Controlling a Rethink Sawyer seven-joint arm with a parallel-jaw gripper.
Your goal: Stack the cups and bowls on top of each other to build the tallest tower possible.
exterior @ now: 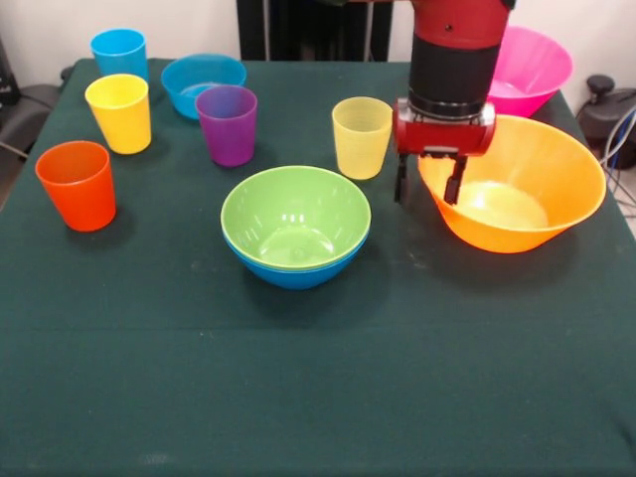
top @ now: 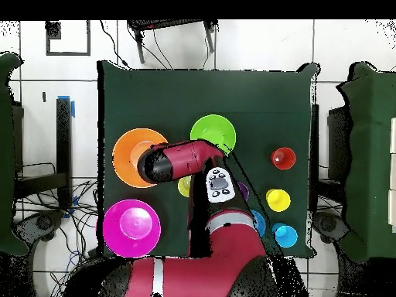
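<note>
Green bowl (exterior: pixel 295 214) nested in blue bowl (exterior: pixel 296 273) — cups (exterior: pixel 229 124) standing apart, upright.

In the overhead view the arm (top: pixel 186 158) hides most of the pale yellow cup (top: pixel 184 186) and purple cup (top: pixel 243 188). The pink bowl (exterior: pixel 532 65) is partly behind the arm at one o'clock.

A dark green cloth (exterior: pixel 318 397) covers the table, black equipment (exterior: pixel 604 104) sits beyond its edge, and cables (top: pixel 77 205) trail across a white tiled floor (top: pixel 247 46).

Robot lab, taped floor (top: pixel 71 106), loose cables (top: pixel 81 209)
</note>
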